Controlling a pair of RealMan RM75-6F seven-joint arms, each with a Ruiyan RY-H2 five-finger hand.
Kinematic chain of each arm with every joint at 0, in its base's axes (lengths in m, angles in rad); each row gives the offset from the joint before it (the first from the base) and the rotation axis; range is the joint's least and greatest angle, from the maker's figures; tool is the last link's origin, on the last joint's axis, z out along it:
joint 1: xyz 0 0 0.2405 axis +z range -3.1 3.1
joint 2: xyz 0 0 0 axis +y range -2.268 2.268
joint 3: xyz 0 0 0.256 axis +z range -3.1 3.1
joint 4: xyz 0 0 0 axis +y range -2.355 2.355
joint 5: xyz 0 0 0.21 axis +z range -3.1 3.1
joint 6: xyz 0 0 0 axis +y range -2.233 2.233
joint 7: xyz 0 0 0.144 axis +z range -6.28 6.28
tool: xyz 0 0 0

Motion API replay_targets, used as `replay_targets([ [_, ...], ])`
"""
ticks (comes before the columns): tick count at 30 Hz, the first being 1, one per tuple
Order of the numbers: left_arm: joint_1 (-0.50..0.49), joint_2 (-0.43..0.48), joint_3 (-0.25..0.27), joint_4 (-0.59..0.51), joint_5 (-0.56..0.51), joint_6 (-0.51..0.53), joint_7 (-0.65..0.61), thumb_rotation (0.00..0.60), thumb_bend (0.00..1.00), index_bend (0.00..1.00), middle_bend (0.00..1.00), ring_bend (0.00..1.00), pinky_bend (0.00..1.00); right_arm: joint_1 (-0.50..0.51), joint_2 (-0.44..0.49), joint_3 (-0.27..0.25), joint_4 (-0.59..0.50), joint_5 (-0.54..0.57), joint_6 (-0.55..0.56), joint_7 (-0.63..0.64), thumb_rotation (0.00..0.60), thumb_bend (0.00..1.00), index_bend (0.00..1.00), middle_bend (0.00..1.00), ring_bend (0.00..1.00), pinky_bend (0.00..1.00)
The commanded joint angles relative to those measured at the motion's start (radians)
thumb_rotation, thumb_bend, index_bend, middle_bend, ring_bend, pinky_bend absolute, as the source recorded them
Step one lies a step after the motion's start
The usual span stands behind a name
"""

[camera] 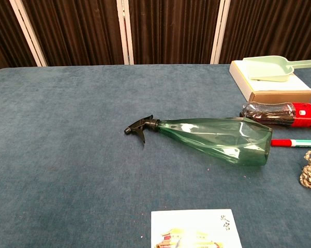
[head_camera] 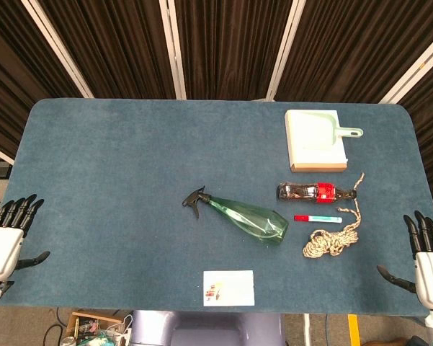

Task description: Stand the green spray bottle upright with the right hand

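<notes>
Nearest, a printed card [camera: 196, 229]; beyond it the green spray bottle [head_camera: 245, 215] lies flat mid-desk. Right hand [head_camera: 426, 268] waits far right, fingers seemingly spread, empty; reaching comes next.

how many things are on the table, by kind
bottles: 2, spray bottle and cola bottle
dustpan: 1
box under it: 1
marker: 1
rope: 1
card: 1
total: 7
</notes>
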Motion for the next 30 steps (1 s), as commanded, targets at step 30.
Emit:
replay_targets([
  [30, 0.011, 0.003, -0.071, 0.031, -0.132, -0.001, 0.009, 0.6, 0.0, 0.0, 0.0, 0.0, 0.0, 0.418, -0.516, 0.212, -0.142, 0.369, -0.467, -0.944, 0.6, 0.1, 0.0, 0.0, 0.0, 0.0],
])
